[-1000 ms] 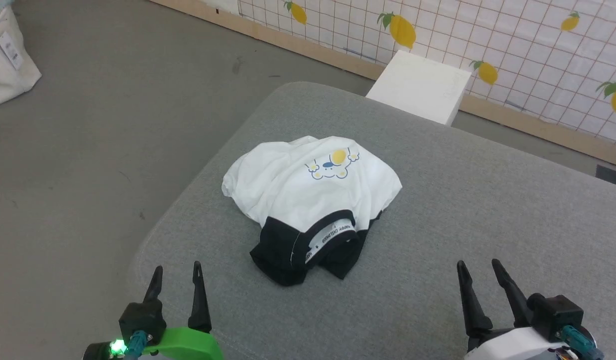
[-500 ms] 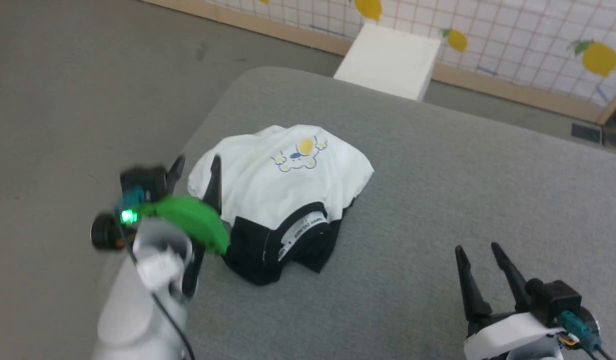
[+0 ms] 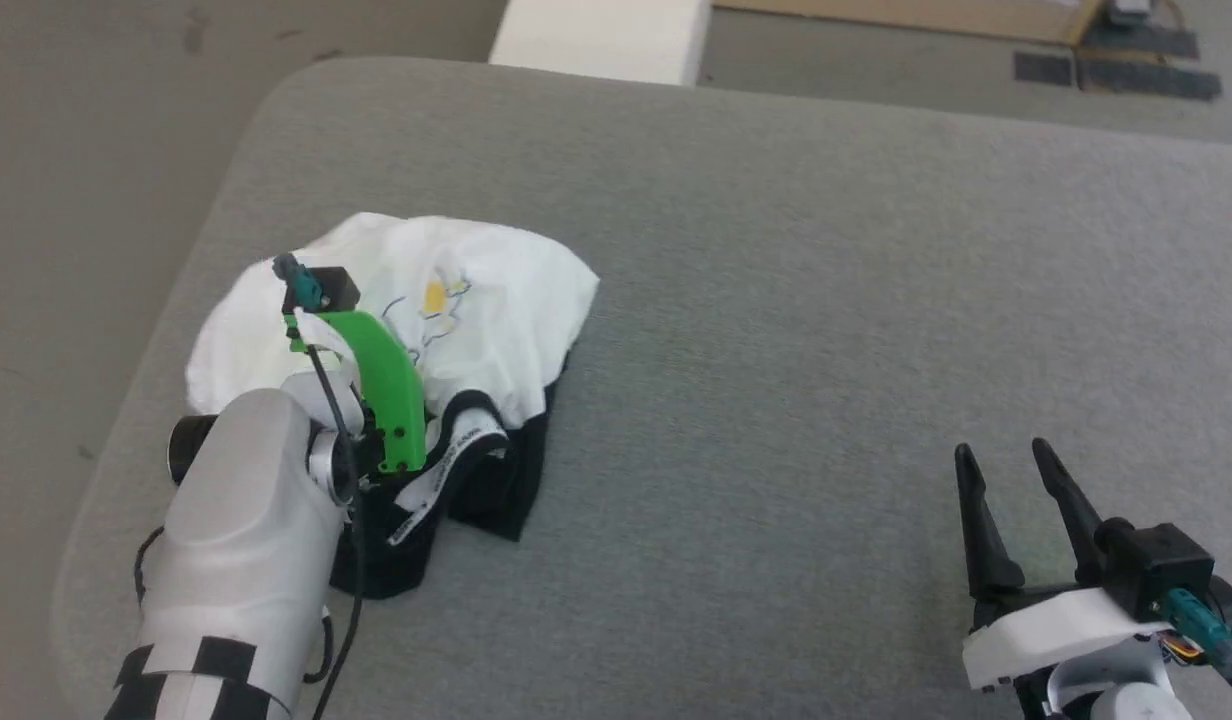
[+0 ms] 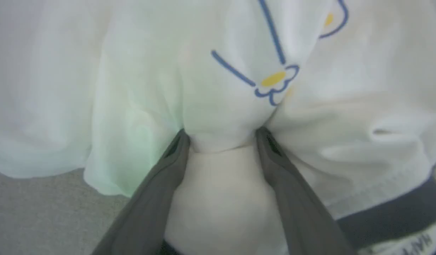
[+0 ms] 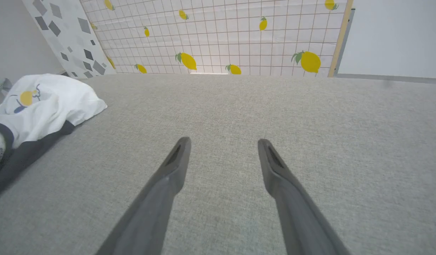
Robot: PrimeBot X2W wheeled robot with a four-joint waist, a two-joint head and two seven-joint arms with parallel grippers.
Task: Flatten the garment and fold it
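On the grey cushion (image 3: pixel 776 300), left claw (image 4: pixel 223 136), jaws apart, straddles a bunch of the garment (image 3: pixel 516 280); flattening barely begun, next: clamp & pull; right claw (image 3: pixel 1004 450) idle, apart.

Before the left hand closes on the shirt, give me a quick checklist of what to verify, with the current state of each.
1. Left hand open: ok.
2. Cloth of the garment between its fingers: ok, a white fold sits there.
3. Only one layer in that fold: cannot tell.
4. Right hand open and apart from the garment, over bare grey cushion: ok.
5. Garment flat: not ok, it lies bunched.
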